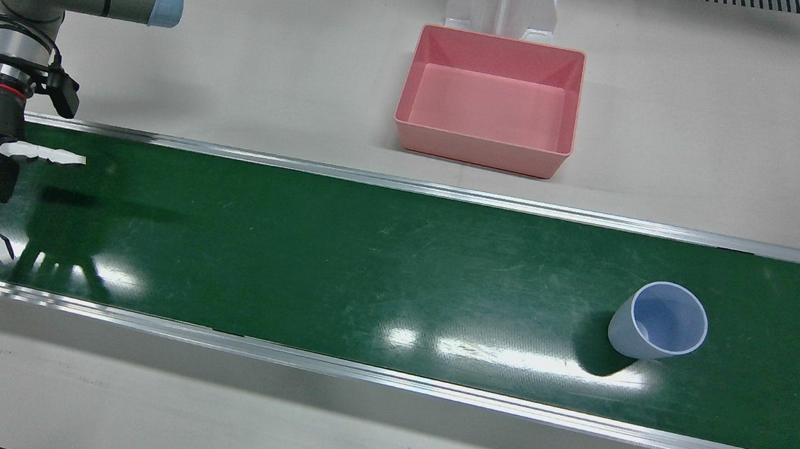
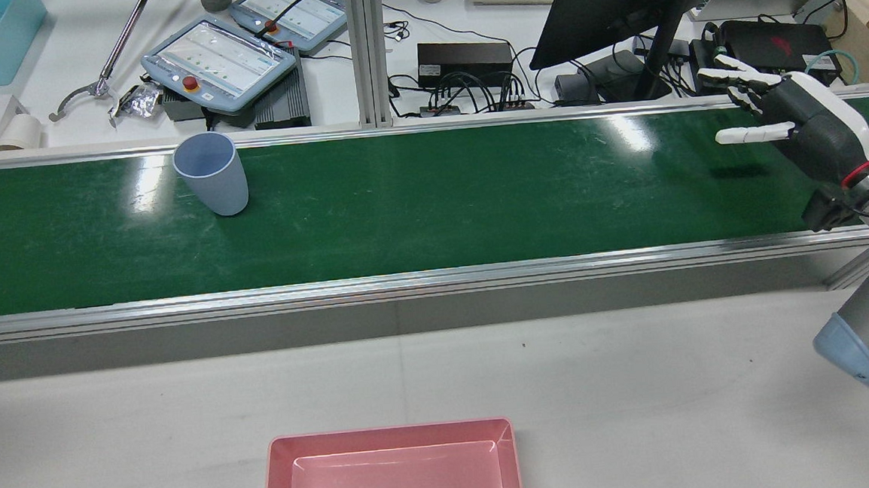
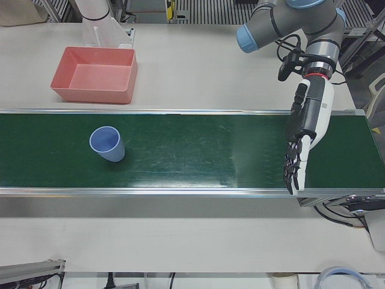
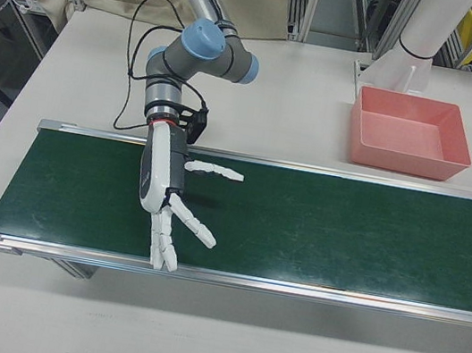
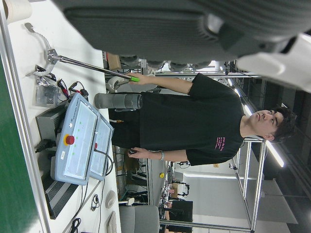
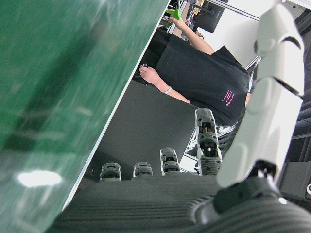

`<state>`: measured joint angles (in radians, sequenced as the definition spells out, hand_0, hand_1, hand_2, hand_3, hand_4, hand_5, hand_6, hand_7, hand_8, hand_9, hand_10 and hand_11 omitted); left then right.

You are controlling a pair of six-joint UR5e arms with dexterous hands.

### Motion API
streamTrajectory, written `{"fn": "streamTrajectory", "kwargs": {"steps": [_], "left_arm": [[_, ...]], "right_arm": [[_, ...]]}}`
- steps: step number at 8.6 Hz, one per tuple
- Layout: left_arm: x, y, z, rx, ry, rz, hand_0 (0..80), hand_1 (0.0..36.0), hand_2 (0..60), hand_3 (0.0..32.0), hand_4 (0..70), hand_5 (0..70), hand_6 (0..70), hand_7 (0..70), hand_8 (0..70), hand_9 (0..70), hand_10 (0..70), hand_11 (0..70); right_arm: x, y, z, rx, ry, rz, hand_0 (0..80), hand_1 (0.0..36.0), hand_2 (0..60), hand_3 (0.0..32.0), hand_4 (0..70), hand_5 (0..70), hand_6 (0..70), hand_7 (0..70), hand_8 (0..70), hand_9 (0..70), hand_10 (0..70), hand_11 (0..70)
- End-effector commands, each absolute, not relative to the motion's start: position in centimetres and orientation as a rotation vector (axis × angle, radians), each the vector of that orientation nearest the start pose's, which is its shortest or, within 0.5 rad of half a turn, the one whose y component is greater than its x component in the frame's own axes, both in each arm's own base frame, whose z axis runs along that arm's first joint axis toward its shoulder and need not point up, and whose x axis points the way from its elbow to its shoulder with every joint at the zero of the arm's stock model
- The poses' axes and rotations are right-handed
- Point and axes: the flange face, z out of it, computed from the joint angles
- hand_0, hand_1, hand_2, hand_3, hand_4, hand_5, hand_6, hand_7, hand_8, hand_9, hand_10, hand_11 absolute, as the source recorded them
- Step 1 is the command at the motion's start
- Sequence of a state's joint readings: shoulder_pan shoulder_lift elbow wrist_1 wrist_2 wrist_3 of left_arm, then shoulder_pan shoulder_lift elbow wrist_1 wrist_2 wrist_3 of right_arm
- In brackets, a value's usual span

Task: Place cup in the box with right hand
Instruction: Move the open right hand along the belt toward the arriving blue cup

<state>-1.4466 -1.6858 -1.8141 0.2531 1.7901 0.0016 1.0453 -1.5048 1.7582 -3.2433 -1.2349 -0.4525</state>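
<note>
order: as the rear view runs, robot's left end first
left hand (image 3: 305, 135): open, fingers straight and slightly apart, holding nothing; hangs over the conveyor belt (image 2: 439, 198) at its end on the robot's left, fingertips at the operators' edge (only the left-front view shows it)
cup (image 2: 211, 175): pale blue plastic, upright, mouth up, empty; on the belt's left half, about midway across its width; nothing touching it, well apart from both hands
box (image 2: 389, 431): pink, open-topped, empty; on the white bench (image 2: 639, 382) on the robot's side of the belt, about mid-length, apart from the belt rail
right hand (image 2: 797, 127): open, fingers spread, thumb out sideways, holding nothing; above the belt at its right end, fingertips towards the operators' edge
cup vs box: cup sits left of the box, with about half the belt's width between them
</note>
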Motion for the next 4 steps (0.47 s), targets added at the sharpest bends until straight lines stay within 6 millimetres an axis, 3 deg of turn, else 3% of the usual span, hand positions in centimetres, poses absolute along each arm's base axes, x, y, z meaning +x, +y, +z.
{"fn": "streamTrajectory", "kwargs": {"steps": [1, 3, 4], "left_arm": [[-4.58, -53.29, 53.58, -0.347, 2.138, -1.919, 0.0, 0.0, 0.0, 0.0, 0.0, 0.0, 0.0, 0.0, 0.0, 0.0, 0.0, 0.0], [-4.60, -53.24, 53.66, -0.345, 2.137, -1.922, 0.0, 0.0, 0.0, 0.0, 0.0, 0.0, 0.0, 0.0, 0.0, 0.0, 0.0, 0.0], [-4.60, -53.24, 53.66, -0.345, 2.137, -1.922, 0.0, 0.0, 0.0, 0.0, 0.0, 0.0, 0.0, 0.0, 0.0, 0.0, 0.0, 0.0]], "right_arm": [[-12.58, -53.15, 55.98, -0.297, 2.737, -2.219, 48.8, 13.3, 9.4, 9.8, 11.6, 4.6, 2.7, 14.1, 0.9, 4.8, 1.9, 4.4], [-13.08, -53.09, 55.90, -0.286, 2.744, -2.219, 48.1, 15.2, 16.7, 9.6, 9.3, 4.6, 2.7, 14.2, 0.8, 4.7, 1.9, 4.4], [-13.05, -53.04, 55.98, -0.287, 2.743, -2.221, 48.1, 15.0, 16.6, 9.6, 9.4, 4.5, 2.6, 14.1, 0.8, 4.8, 1.9, 4.3]]}}
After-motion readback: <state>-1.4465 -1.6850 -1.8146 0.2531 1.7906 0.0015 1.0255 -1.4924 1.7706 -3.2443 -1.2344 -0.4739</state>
